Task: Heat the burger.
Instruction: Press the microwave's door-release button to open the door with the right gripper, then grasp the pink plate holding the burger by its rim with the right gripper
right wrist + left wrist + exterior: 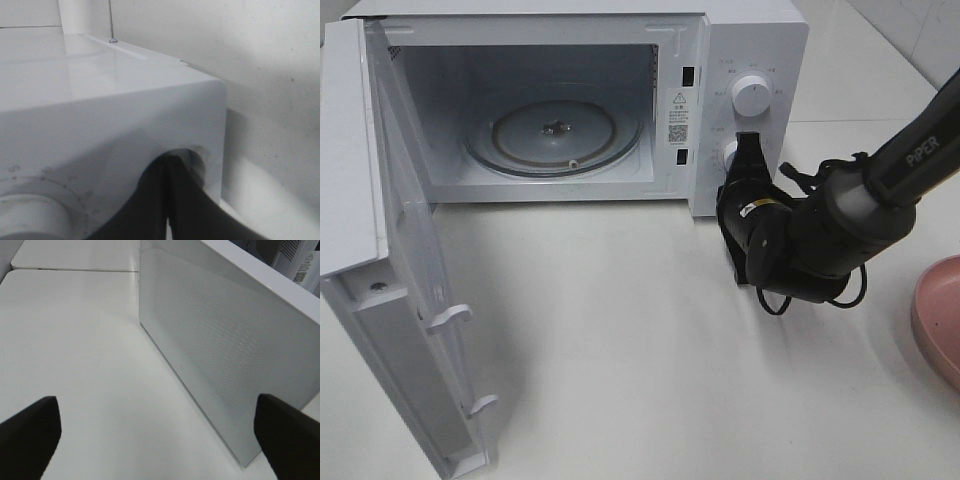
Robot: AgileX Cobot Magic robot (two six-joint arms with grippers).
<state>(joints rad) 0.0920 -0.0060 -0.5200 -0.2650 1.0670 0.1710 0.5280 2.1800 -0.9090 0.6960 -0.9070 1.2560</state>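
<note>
The burger is in none of our views. The microwave [760, 40] stands with its door [405, 300] swung wide and its glass turntable [555, 135] bare. At the right edge of the high view we see only a slice of a pink plate [940, 315] with nothing on that slice.

We judge the burger to be light, soft and loosely stacked, so the layers could slip or squash. We would take it low and gently across the bun, or carry it on a plate.

The right gripper [748, 142] has its fingers pressed together on nothing. It points up at the control panel beside the lower knob [728, 153], and we cannot tell whether they touch. The arm reaches in from the right with its wrist bent.

The left gripper [157, 435] is spread wide and empty. It sits well above the white table [75, 340], facing the outer face of the door [225, 355].
</note>
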